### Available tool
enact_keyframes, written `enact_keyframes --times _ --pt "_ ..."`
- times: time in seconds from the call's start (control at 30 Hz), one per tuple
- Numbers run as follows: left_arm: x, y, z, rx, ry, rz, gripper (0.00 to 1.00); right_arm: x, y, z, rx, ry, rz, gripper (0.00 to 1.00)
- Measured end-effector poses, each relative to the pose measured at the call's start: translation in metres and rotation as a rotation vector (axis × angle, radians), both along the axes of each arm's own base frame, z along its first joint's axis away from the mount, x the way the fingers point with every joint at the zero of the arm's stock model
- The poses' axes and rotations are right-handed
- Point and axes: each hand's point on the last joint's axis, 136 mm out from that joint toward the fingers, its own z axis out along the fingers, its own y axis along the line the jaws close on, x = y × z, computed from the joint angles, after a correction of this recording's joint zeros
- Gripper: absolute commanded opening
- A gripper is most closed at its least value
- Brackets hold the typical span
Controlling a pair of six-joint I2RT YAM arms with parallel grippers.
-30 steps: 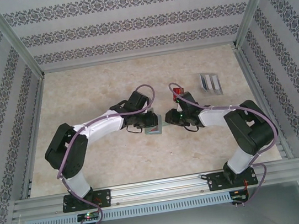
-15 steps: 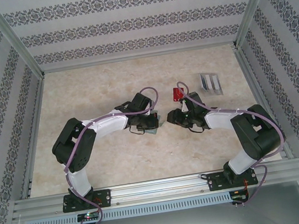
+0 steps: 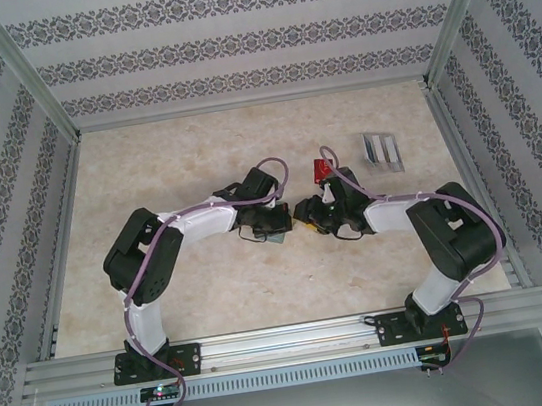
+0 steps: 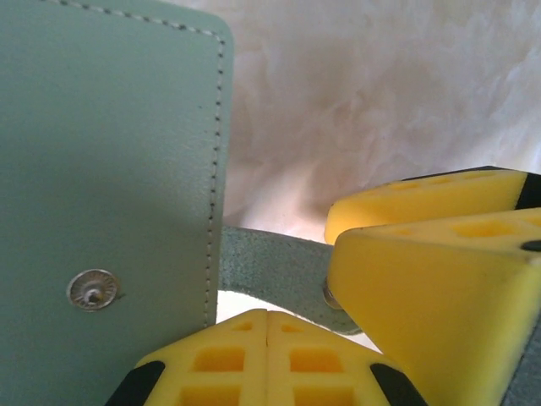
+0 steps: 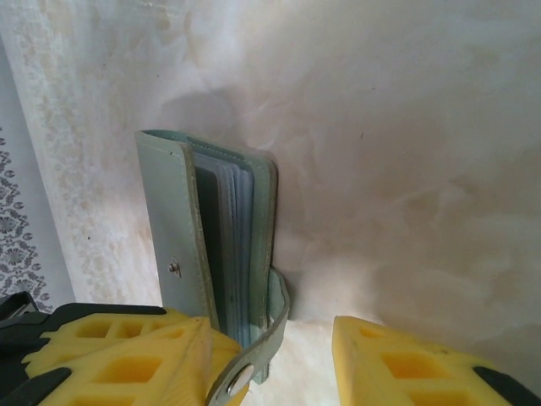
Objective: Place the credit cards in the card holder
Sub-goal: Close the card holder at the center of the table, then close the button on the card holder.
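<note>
The grey-green card holder (image 5: 182,245) lies flat on the table, slightly open, with its clear sleeves showing. Its outer leaf (image 4: 110,169) with a metal snap fills the left of the left wrist view. My left gripper (image 4: 267,326) is shut right beside that leaf, with nothing seen between its fingers. My right gripper (image 5: 270,351) is open. Its left finger (image 5: 135,355) is against the holder's lower end, and the snap strap (image 5: 254,359) curls between its fingers. From above, both grippers (image 3: 276,222) (image 3: 303,215) meet at the holder (image 3: 278,238). A red card (image 3: 322,169) lies behind the right gripper.
A clear plastic slotted stand (image 3: 382,150) sits at the back right of the beige table (image 3: 165,167). Patterned walls and metal rails (image 3: 58,233) close in the table on the left, right and far sides.
The right gripper has moved left up to the holder. The left arm's elbow has swung right, with its gripper still at the holder. The red card has not moved.
</note>
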Motion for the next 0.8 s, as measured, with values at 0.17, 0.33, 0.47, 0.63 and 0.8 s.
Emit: enact_keyframes --times 0.17,0.33,0.47,0.63,0.8 --pt "0.002 0.002 0.009 -0.014 -0.014 0.006 0.04 0.000 0.005 0.001 0.005 -0.001 0.006 0.21" --pt "0.005 0.011 0.041 -0.053 -0.067 0.022 0.14 -0.002 0.004 -0.001 -0.003 0.007 0.009 0.19" --pt "0.015 0.031 0.062 -0.029 -0.126 0.061 0.20 -0.004 0.003 -0.003 -0.012 0.011 0.012 0.14" --pt "0.030 0.064 0.053 0.055 -0.139 0.120 0.25 -0.004 0.002 -0.004 -0.015 0.015 0.012 0.25" --pt "0.036 0.076 0.023 0.114 -0.099 0.131 0.31 -0.005 0.001 -0.003 -0.025 0.010 0.015 0.29"
